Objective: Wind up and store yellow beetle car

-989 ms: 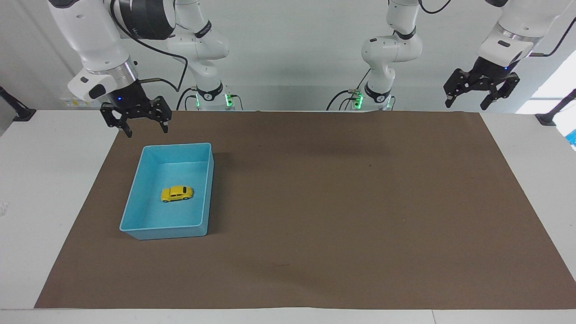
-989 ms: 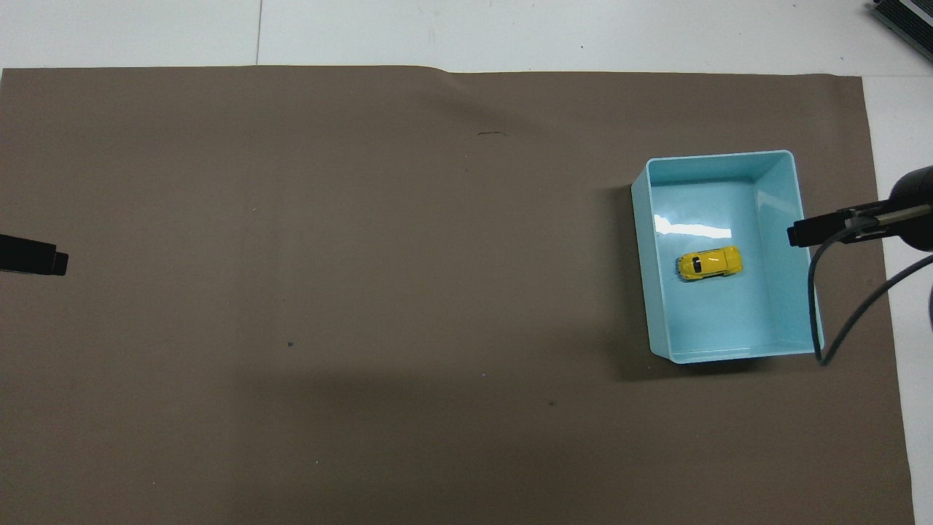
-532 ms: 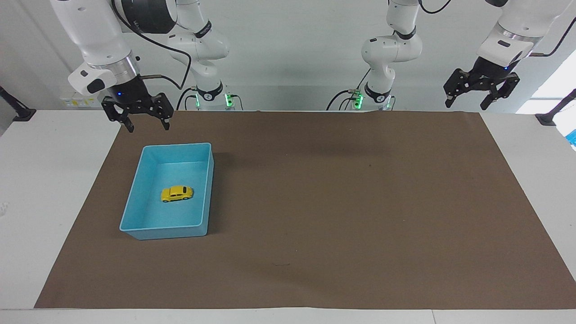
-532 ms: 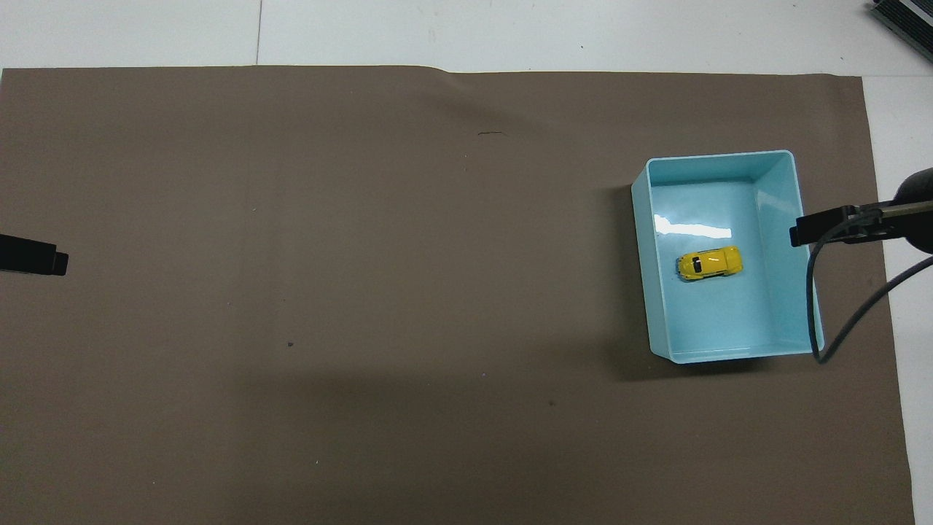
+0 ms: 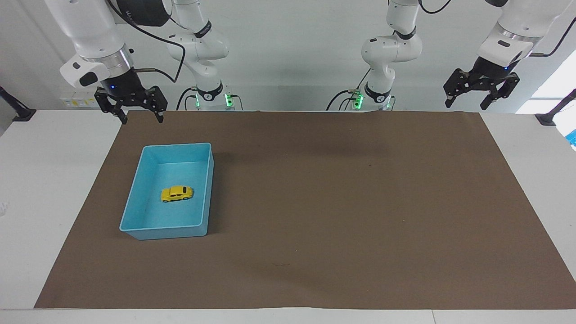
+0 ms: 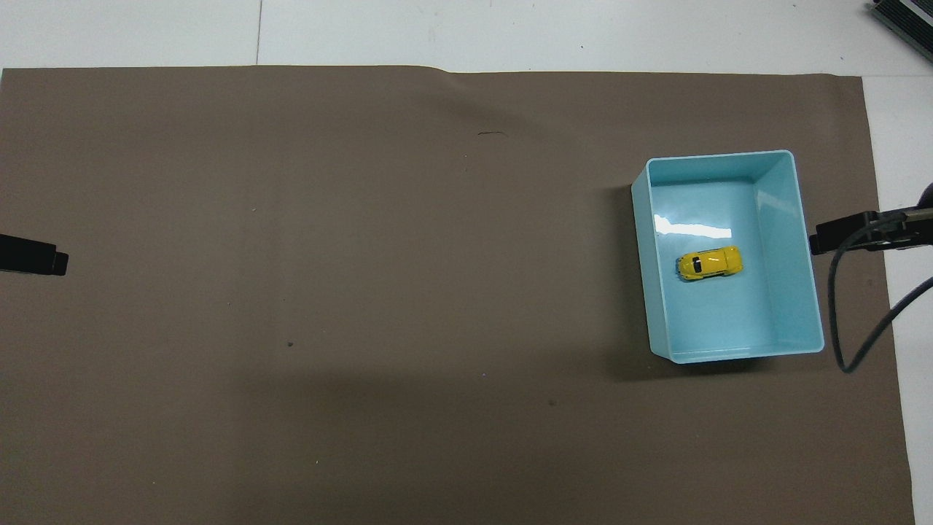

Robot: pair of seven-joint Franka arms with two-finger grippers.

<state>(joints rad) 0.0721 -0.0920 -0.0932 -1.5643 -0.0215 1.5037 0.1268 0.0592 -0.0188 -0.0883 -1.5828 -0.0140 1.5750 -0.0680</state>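
A: Since a second ago, right gripper (image 5: 130,104) has lifted and drawn back from the light-blue bin (image 5: 204,189) toward the mat's edge by its base. Fingers spread, nothing held.

B: Car?

A: Unmoved. Yellow beetle car (image 5: 177,193) sits on its wheels on the bin floor, about mid-bin, clear of every wall.

B: Relation to the fingers?

A: Car lies below the right gripper and farther from the robots. Right arm is much the nearer; left gripper (image 5: 479,87) waits, open and empty, over the other end of the brown mat (image 5: 342,202).

B: Axis?

A: Long axis runs across the table, end to end. From overhead, the car (image 6: 709,263) seems to point its nose toward the right arm's end; hard to be sure. Storing looks done.
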